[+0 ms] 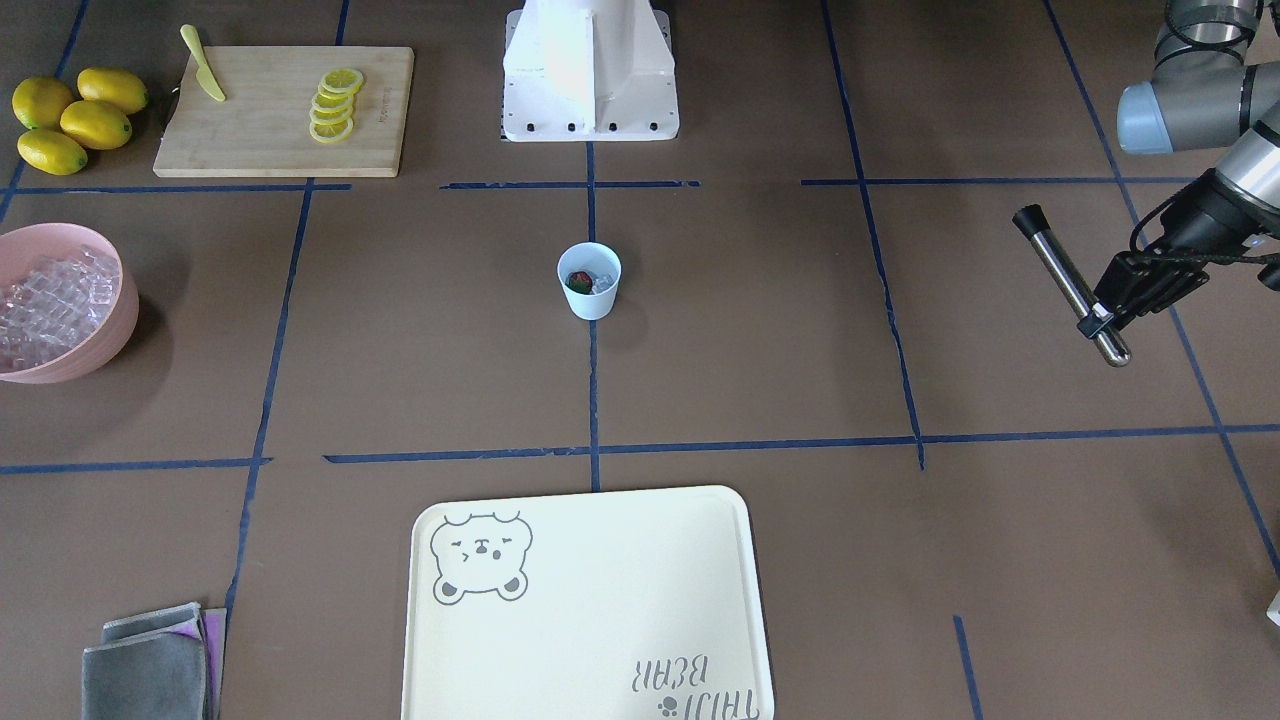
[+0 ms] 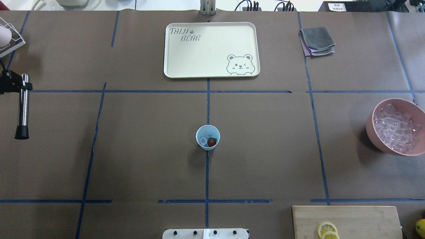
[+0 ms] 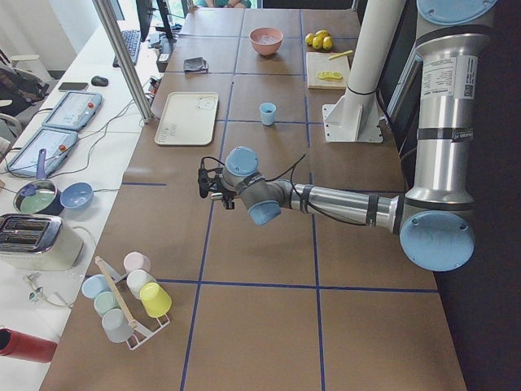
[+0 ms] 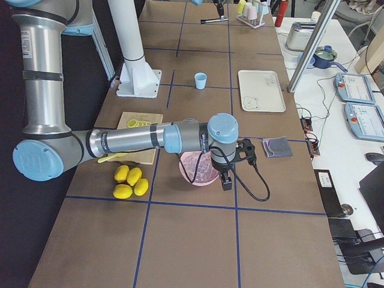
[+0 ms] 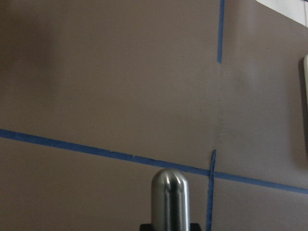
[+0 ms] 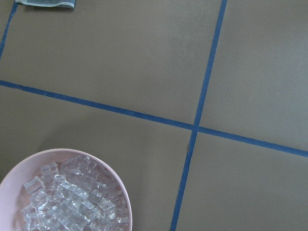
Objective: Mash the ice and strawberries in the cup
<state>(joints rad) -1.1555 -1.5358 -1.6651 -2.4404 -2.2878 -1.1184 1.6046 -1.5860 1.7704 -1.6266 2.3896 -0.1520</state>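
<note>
Fingers clamp pestle; wrist view shows only tip.

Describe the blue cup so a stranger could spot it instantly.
Find the cream bear tray; between it and the robot's white base, on the blue centre tape line, stands a small light-blue cup. Unlike the big pink bowl, it holds a red strawberry beside its ice.
</note>
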